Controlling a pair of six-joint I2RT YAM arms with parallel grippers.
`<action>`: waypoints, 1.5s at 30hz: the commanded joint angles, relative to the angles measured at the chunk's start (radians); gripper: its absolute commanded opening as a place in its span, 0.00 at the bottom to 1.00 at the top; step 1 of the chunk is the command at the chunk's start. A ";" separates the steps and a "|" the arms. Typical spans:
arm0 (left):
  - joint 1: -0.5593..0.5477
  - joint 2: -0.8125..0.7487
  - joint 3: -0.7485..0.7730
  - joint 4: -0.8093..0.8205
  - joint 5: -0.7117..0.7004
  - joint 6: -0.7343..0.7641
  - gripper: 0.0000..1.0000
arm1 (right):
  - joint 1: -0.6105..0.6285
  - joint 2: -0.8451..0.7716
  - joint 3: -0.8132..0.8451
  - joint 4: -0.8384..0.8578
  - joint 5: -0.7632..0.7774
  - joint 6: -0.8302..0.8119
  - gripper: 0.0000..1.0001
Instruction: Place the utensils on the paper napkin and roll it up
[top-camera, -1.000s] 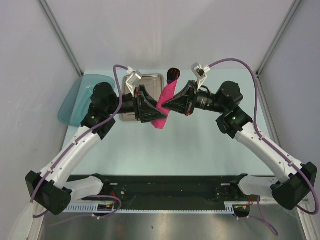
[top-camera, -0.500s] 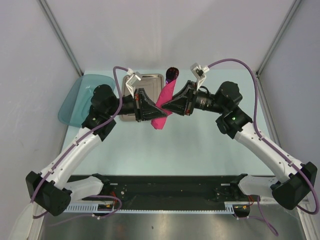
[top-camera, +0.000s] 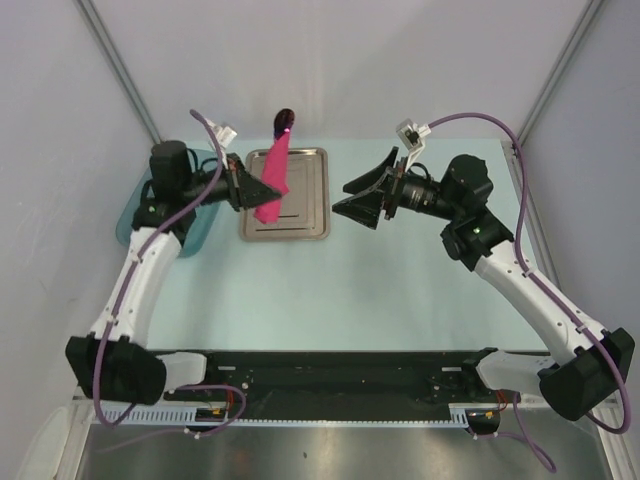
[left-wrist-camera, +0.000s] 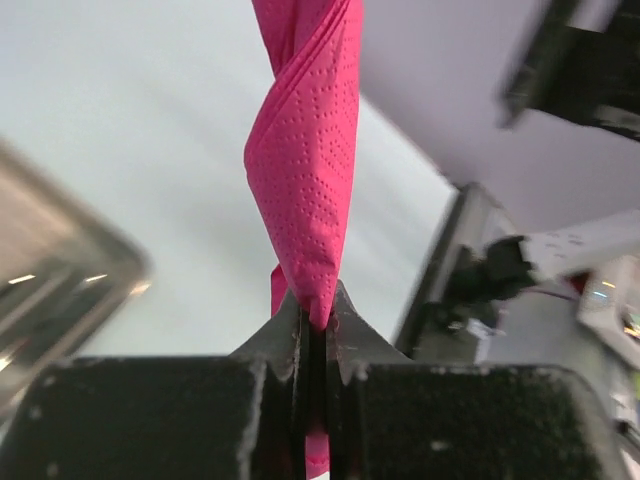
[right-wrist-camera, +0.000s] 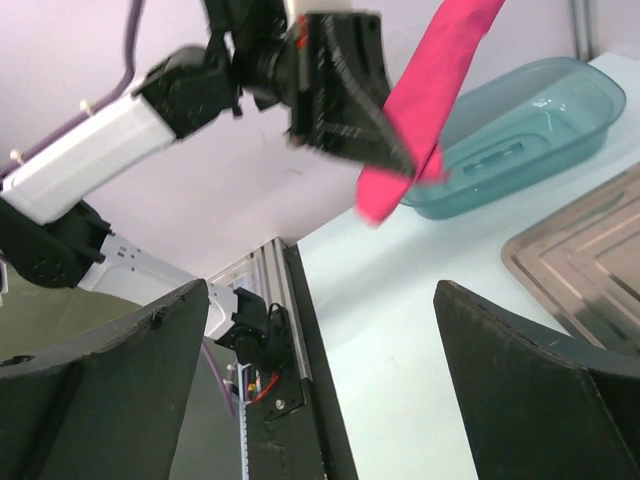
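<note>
A: Surroundings, item by item?

B: Steel tray (top-camera: 305, 205) at the far middle of the table (top-camera: 400, 290). Teal dish (top-camera: 135, 215) just left of it, partly covered by the left arm. Right gripper (top-camera: 362, 196) just right of the tray, jaws spread wide, apart from everything.

A: The paper napkin (top-camera: 274, 175)?

B: Twisted into a slim roll, off the table, over the tray's left edge. Left gripper (top-camera: 255, 193) is pressed together on its lower end. The wrist view shows the paper (left-wrist-camera: 305, 150) clamped between the fingertips (left-wrist-camera: 345, 330).

A: Long axis?

B: Near upright, upper end leaning away from the arms.

A: Unclear entries?

B: A dark tip (top-camera: 286, 118) juts from the top, but which utensil it is I cannot tell. The rest is wrapped. Both wrist views cut off the roll's top.
</note>
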 joint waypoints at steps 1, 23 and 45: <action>0.179 0.153 0.245 -0.457 0.007 0.529 0.00 | -0.024 -0.012 0.026 -0.020 -0.023 -0.033 1.00; 0.538 0.866 0.673 -0.666 -0.280 0.868 0.00 | -0.073 -0.008 -0.049 -0.006 -0.069 -0.020 1.00; 0.552 1.040 0.625 -0.732 -0.310 0.910 0.00 | -0.089 0.018 -0.083 0.023 -0.094 0.007 1.00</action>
